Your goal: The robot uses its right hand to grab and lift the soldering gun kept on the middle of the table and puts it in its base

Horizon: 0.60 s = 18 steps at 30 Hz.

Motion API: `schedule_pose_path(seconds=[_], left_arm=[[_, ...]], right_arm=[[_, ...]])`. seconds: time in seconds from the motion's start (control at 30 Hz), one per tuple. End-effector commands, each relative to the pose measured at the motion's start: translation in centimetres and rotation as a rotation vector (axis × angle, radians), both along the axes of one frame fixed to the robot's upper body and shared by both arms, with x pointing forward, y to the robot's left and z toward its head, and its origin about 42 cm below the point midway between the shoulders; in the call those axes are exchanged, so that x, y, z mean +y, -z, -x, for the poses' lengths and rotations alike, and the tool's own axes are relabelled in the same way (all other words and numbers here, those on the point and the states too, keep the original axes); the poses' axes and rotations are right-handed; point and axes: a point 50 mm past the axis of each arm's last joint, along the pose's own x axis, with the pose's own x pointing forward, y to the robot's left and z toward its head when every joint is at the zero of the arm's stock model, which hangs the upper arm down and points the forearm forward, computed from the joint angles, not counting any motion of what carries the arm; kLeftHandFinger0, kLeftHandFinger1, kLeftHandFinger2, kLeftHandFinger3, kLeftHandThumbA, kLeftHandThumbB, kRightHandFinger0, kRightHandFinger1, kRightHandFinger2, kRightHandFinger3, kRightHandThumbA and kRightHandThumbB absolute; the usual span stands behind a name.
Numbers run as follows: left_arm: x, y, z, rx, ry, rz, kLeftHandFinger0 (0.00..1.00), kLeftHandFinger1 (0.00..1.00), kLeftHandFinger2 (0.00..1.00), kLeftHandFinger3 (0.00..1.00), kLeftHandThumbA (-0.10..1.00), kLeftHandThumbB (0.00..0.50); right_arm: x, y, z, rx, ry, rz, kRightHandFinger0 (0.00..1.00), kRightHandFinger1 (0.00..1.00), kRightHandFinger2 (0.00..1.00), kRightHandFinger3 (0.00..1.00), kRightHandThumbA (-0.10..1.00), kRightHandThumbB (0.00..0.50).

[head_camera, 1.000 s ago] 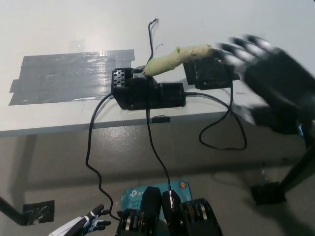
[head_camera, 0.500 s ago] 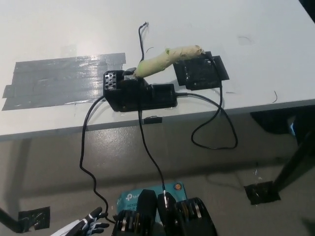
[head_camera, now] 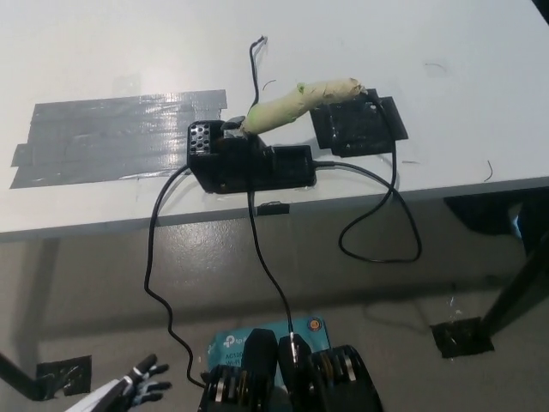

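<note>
One hand only shows: the white left hand (head_camera: 137, 384), low at the picture's lower left near the floor, fingers spread and holding nothing. The black right hand is out of view, so its state cannot be told. The soldering gun (head_camera: 296, 103), its handle wrapped in pale tape, rests tilted in its black base (head_camera: 249, 161) near the front edge of the white table (head_camera: 412, 51). By this, the placing looks done; the next move looks like none beyond keeping clear. Grey tape (head_camera: 111, 137) is stuck to the tabletop left of the base, and black cables (head_camera: 377, 240) hang over the edge above a grey floor.

Bright even light, glare on white table (head_camera: 103, 51) — sharp, soft shadows
</note>
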Motion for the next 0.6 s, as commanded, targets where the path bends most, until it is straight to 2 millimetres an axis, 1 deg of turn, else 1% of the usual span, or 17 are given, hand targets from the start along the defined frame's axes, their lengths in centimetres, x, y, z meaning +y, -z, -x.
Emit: schedule_pose_path(seconds=[0.0,0.07,0.13,0.17,0.23,0.27,0.33,0.37,0.4,0.53,0.57], left_arm=[[1.4,-0.5,-0.4,-0.005,-0.057,0.013,1.00,1.00,0.98,1.00,1.00,0.483],[1.5,-0.5,-0.5,-0.006,-0.076,0.027,1.00,1.00,1.00,1.00,1.00,0.417],[1.5,-0.6,-0.5,-0.011,-0.080,0.029,1.00,1.00,1.00,1.00,1.00,0.406],[1.6,-0.5,-0.5,-0.008,-0.079,0.025,1.00,1.00,1.00,1.00,1.00,0.393],[1.8,-0.3,-0.4,0.002,-0.078,0.014,1.00,1.00,1.00,1.00,1.00,0.399],[1.8,-0.3,-0.4,0.001,-0.080,0.013,1.00,1.00,1.00,1.00,1.00,0.391],[1.8,-0.1,-0.2,0.011,-0.091,0.031,1.00,1.00,1.00,1.00,1.00,0.407],[1.8,0.0,-0.1,0.016,-0.094,0.038,1.00,1.00,1.00,1.00,1.00,0.399],[1.8,0.1,-0.1,0.016,-0.094,0.033,1.00,1.00,1.00,1.00,1.00,0.415],[2.2,-0.1,-0.3,0.011,-0.102,0.030,1.00,1.00,1.00,1.00,1.00,0.405],[2.3,-0.1,-0.3,0.011,-0.115,0.039,1.00,1.00,1.00,1.00,1.00,0.412]], right_arm=[[-0.4,-1.8,-1.6,-0.217,0.027,-0.027,1.00,1.00,1.00,1.00,0.20,0.261],[-0.4,-1.9,-1.9,-0.199,0.012,-0.002,1.00,1.00,1.00,1.00,0.22,0.278],[-0.5,-2.0,-2.4,-0.187,-0.004,0.021,1.00,1.00,1.00,1.00,0.24,0.270],[-0.4,-2.0,-2.5,-0.182,-0.011,0.027,1.00,1.00,1.00,1.00,0.24,0.265],[-0.5,-1.9,-2.6,-0.166,-0.020,0.041,1.00,1.00,1.00,1.00,0.24,0.275],[-0.6,-1.8,-2.6,-0.159,-0.016,0.035,1.00,1.00,1.00,1.00,0.24,0.274],[-0.7,-1.7,-2.5,-0.158,-0.007,0.029,1.00,1.00,1.00,1.00,0.26,0.282],[-0.7,-1.8,-2.5,-0.157,-0.006,0.022,1.00,1.00,1.00,1.00,0.23,0.278],[-0.7,-1.8,-2.4,-0.158,-0.007,0.021,1.00,1.00,1.00,1.00,0.22,0.275],[-0.4,-2.1,-3.1,-0.162,-0.021,0.019,1.00,1.00,1.00,1.00,0.24,0.284],[-0.4,-2.0,-3.2,-0.169,-0.054,0.037,1.00,1.00,1.00,1.00,0.30,0.273]])
